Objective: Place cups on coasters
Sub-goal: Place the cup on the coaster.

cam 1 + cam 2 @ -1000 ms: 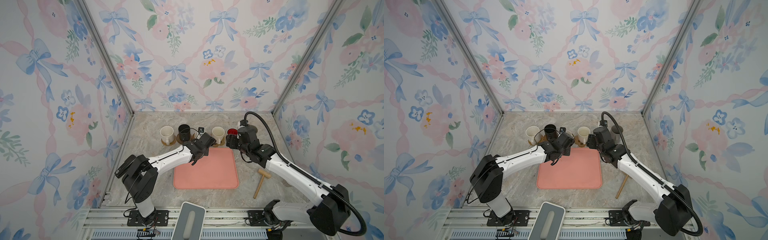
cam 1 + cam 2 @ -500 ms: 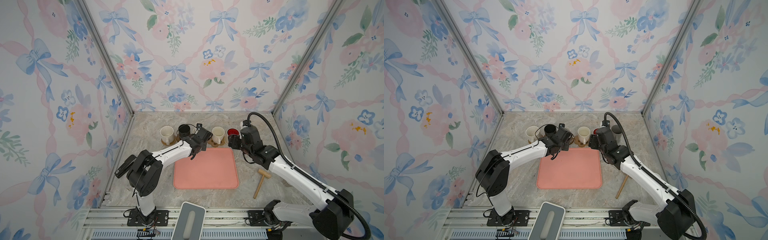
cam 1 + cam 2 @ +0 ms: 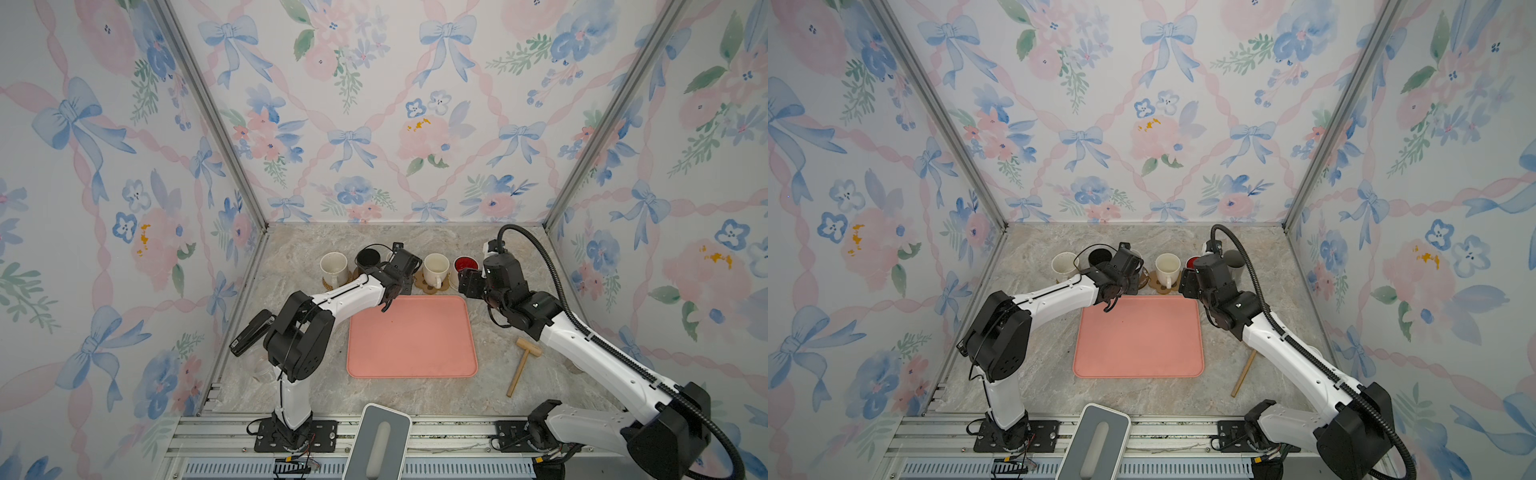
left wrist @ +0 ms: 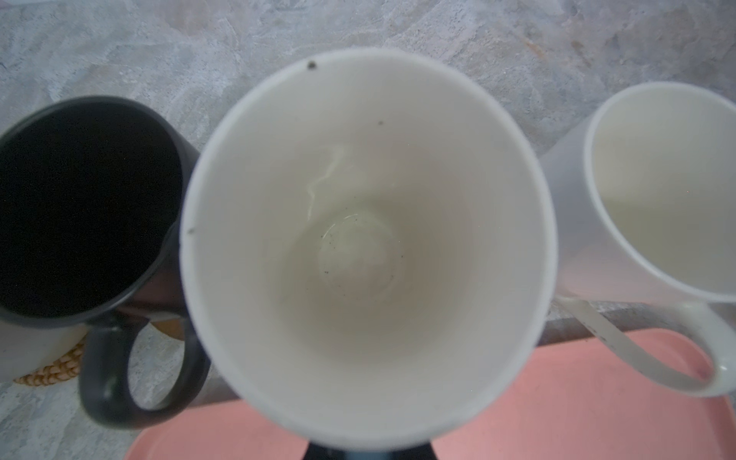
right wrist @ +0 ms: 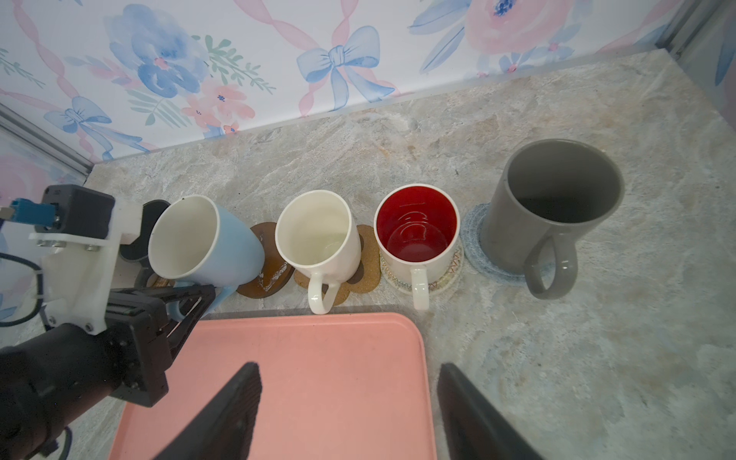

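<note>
My left gripper (image 5: pixel 194 299) is shut on the handle of the light blue cup (image 5: pixel 207 243). It holds the cup tilted over a brown round coaster (image 5: pixel 267 271). This cup's white inside (image 4: pixel 366 239) fills the left wrist view. In the back row a cream cup (image 5: pixel 318 235) stands on the paw-print coaster (image 5: pixel 368 255). The red-inside cup (image 5: pixel 416 227) is on a cream woven coaster (image 5: pixel 448 275). The grey cup (image 5: pixel 553 207) is on a light-blue woven coaster (image 5: pixel 474 239). Left of them are the black cup (image 3: pixel 368 258) and another cream cup (image 3: pixel 333 266) on a rattan coaster (image 3: pixel 328 286). My right gripper (image 5: pixel 350 382) is open and holds nothing.
The large pink tray (image 3: pixel 411 336) lies mid-table under both grippers, right in front of the cup row. A wooden mallet (image 3: pixel 521 363) lies to its right. The papered back wall stands close behind the cups.
My left arm has carried the light blue cup a little toward the back row. My right gripper has drawn slightly away to the right, still open.
</note>
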You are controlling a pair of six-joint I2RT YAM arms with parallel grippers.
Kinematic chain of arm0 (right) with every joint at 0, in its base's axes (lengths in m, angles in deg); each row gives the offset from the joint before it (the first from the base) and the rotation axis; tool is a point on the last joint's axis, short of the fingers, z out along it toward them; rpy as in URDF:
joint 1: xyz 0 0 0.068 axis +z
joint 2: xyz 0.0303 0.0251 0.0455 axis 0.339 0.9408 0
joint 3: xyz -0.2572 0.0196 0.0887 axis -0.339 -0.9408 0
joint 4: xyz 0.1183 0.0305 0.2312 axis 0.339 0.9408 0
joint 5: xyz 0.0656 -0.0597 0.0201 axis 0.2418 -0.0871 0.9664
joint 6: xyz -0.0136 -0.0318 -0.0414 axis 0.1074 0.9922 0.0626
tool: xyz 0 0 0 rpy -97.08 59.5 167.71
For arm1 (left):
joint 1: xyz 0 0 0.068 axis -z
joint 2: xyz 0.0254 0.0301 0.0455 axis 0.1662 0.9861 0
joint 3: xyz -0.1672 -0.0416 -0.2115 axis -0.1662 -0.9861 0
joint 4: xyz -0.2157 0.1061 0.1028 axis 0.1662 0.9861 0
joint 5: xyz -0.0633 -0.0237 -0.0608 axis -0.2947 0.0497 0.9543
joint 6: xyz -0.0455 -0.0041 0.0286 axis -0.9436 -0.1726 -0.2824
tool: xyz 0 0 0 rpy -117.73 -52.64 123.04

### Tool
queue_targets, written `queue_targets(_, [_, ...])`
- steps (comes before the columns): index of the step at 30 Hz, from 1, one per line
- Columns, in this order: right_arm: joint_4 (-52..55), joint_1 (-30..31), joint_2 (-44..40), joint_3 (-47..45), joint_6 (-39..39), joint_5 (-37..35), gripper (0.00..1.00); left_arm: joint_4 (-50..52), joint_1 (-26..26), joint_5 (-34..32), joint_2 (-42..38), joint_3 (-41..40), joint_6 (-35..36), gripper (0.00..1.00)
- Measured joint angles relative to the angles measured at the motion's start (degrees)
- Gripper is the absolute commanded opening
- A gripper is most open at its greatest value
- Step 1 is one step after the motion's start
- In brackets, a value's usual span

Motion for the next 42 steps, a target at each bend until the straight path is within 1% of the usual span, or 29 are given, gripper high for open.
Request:
queue_targets(13, [0.39, 0.0, -0.07, -0.04, 0.04, -0.02, 0.73, -0.42, -0.92, 0.92, 3.17, 1.03, 0.02, 0.0])
queue_targets(32, [0.55, -0.02, -0.07, -0.11, 0.17, 0.0, 0.73, -0.81, -0.98, 1.27, 3.43, 1.31, 0.0, 0.0])
queue_targets(38, [0.55, -0.02, -0.07, -0.11, 0.17, 0.0, 0.73, -0.81, -0.98, 1.27, 3.43, 1.31, 0.02, 0.14])
queue_targets(42, [0.55, -0.02, -0.07, -0.11, 0.17, 0.0, 0.73, -1.66, -0.98, 1.18, 3.43, 1.33, 0.04, 0.2])
